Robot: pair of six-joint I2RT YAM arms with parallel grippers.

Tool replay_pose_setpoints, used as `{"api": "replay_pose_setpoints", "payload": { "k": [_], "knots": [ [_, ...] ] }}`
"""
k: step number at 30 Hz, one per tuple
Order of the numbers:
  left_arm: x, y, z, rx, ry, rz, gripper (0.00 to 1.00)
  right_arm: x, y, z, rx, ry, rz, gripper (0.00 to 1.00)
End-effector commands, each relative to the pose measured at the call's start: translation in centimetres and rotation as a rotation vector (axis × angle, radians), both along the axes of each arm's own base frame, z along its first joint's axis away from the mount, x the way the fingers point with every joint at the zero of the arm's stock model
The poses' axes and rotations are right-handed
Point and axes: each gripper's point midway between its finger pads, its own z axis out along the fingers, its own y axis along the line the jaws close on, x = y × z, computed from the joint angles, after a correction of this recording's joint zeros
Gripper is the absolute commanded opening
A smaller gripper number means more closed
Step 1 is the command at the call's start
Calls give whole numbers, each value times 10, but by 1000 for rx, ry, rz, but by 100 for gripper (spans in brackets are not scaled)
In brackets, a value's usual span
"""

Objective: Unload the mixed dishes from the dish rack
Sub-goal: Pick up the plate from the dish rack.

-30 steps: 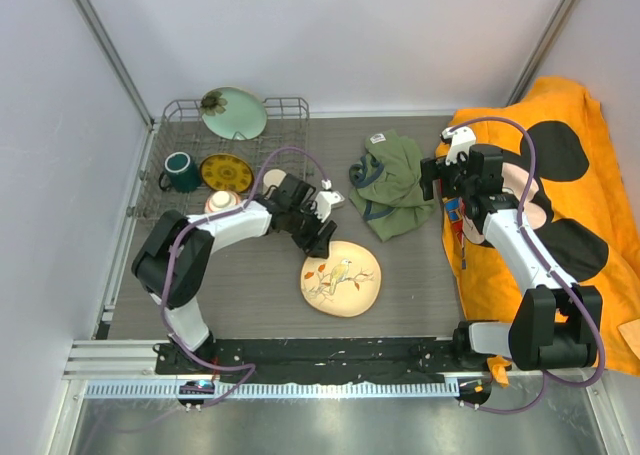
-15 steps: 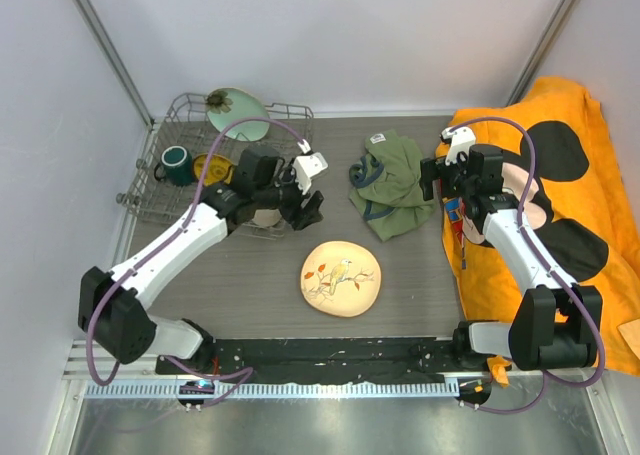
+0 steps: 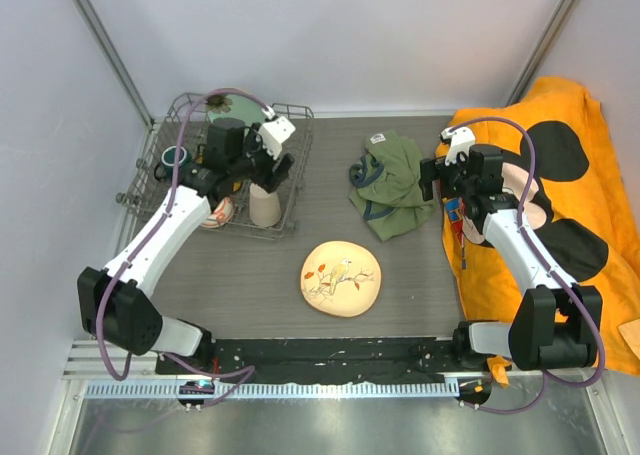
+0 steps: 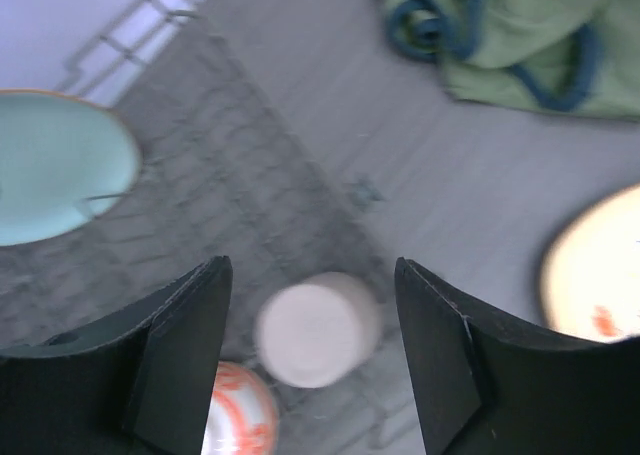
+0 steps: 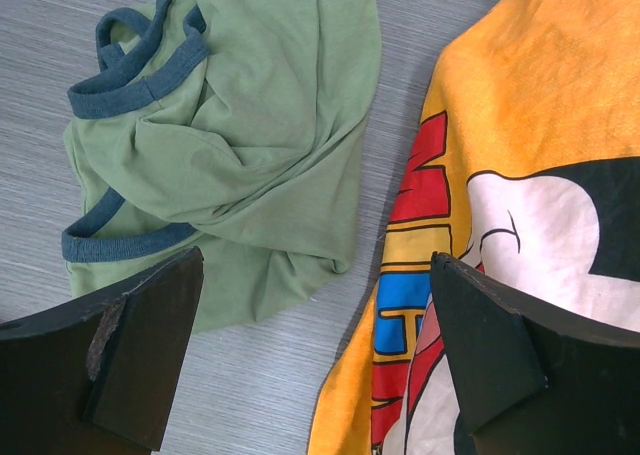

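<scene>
Top view: the dish rack (image 3: 297, 145) sits in the far left corner of the worktop. The left end effector (image 3: 270, 168) hangs over its right side, jaws apart, gripping nothing. Just nearer, the beige cup (image 3: 264, 208) stands base up, long axis vertical, by the rack's near right corner. The dark green mug (image 3: 174, 158) sits base up at the left wall. The pale green plate (image 3: 228, 104) at the far wall is mostly hidden by the arm. The small red-and-white patterned bowl (image 3: 221, 213) shows only partly beside the arm. The cream floral plate (image 3: 342, 278) lies flat mid-worktop, outside the rack. The right end effector (image 3: 431, 180) hovers wide open between the olive-green garment (image 3: 392, 180) and the orange cartoon cloth (image 3: 570, 175).

Left wrist view, blurred: the cup's round base (image 4: 318, 328) lies below and between the fingers (image 4: 180, 355), clear of both. The picture's edges cut off the green plate, the bowl and the floral plate.

Right wrist view: spread fingers (image 5: 140, 345) frame the garment and the cloth, whose cropped lettering is unreadable.
</scene>
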Motion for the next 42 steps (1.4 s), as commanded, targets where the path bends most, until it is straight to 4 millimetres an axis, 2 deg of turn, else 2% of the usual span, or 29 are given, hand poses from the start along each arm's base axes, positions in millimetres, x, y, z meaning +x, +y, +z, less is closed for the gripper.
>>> {"api": "replay_pose_setpoints", "payload": {
  "k": [1,5,7,8,9,11,12,13,14,15,16,17,18,19,20,21,22,23,24,25,26,28,29,31,32,42],
  "knots": [
    [52,25,52,97,-249,54,70,5,1,16,-7,-55,18,99],
    [93,39,63,280,-386,9,69,5,2,15,-8,-53,22,99],
    [109,49,61,350,-412,10,69,5,3,15,-7,-49,30,100],
    [118,52,70,384,-446,7,69,6,3,13,-6,-43,30,99],
    [132,58,56,446,-441,-6,69,5,3,12,-6,-38,30,100],
    [147,64,58,507,-458,-17,70,6,4,12,-4,-38,34,100],
    [159,70,44,567,-449,-43,70,6,4,12,-2,-36,38,100],
    [166,73,39,589,-447,-47,69,6,4,11,-3,-33,37,99],
    [173,73,46,603,-469,-46,69,6,5,9,-1,-27,39,100],
    [183,76,33,632,-459,-59,69,6,5,8,-1,-26,39,99],
    [190,76,30,666,-476,-74,69,6,5,8,-1,-24,39,100],
    [196,78,37,689,-502,-76,69,6,4,7,-2,-21,38,100],
    [202,79,32,709,-503,-81,69,7,4,5,-3,-17,39,99],
    [210,78,19,752,-499,-117,69,7,4,5,-5,-14,36,100],
    [217,79,24,768,-514,-118,69,7,4,4,-6,-11,37,99],
    [219,80,18,786,-498,-133,69,8,3,2,-9,-5,35,100],
    [228,80,1,820,-477,-161,69,8,3,0,-10,-1,36,100],
    [235,81,12,831,-498,-155,68,9,3,1,-9,-2,35,99],
    [237,84,9,851,-482,-160,68,9,2,0,-14,0,32,99],
    [243,85,15,862,-496,-154,68,9,2,-2,-15,8,31,100],
    [248,86,5,891,-488,-184,68,9,2,-3,-16,9,32,100],
    [253,90,4,919,-481,-205,68,10,2,-3,-17,9,34,100],
    [257,89,-7,946,-471,-238,68,10,2,-5,-17,14,34,99],
    [260,93,-7,980,-458,-256,68,10,2,-4,-17,11,33,100],
    [263,94,-19,991,-437,-273,68,10,2,-7,-18,18,33,100],
    [277,107,-42,1121,-420,-360,67,13,1,-13,-25,35,33,100]
  ]
}}
